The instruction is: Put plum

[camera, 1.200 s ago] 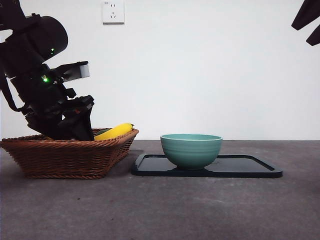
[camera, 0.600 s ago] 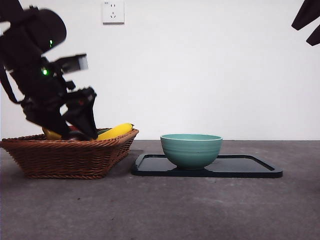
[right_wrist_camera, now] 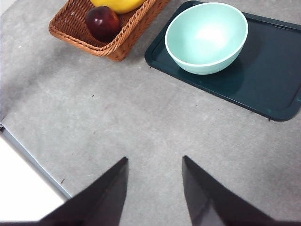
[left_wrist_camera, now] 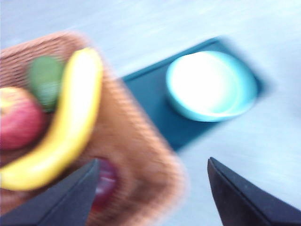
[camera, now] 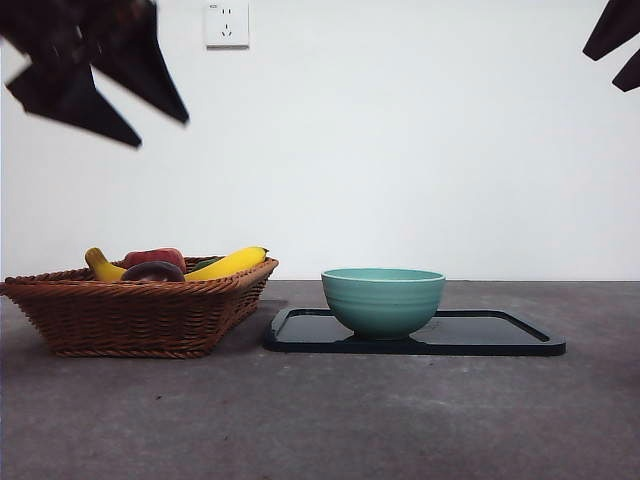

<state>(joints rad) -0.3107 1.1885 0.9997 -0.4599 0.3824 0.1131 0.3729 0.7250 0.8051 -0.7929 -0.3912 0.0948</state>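
The plum point(camera: 153, 271) lies dark and glossy in the brown wicker basket point(camera: 130, 318) at the left of the table, at the basket's corner nearest the tray. It shows clearly in the right wrist view point(right_wrist_camera: 102, 22) and blurred in the left wrist view point(left_wrist_camera: 107, 181), partly behind a jaw. My left gripper point(camera: 163, 132) hangs high above the basket, open and empty point(left_wrist_camera: 153, 160). My right gripper point(right_wrist_camera: 155, 157) is open with nothing in it, waiting over bare table, a black tip at the front view's top right corner point(camera: 612, 45).
A teal bowl point(camera: 383, 300) stands on a dark tray point(camera: 500, 338) right of the basket. The basket also holds a yellow banana point(camera: 230, 263), a red apple-like fruit point(camera: 155, 257) and a green fruit point(left_wrist_camera: 44, 80). A wall socket point(camera: 226, 22) sits behind.
My left gripper has risen out of the basket to the top left, holding nothing. The plum and the red fruit, hidden behind it before, now show.
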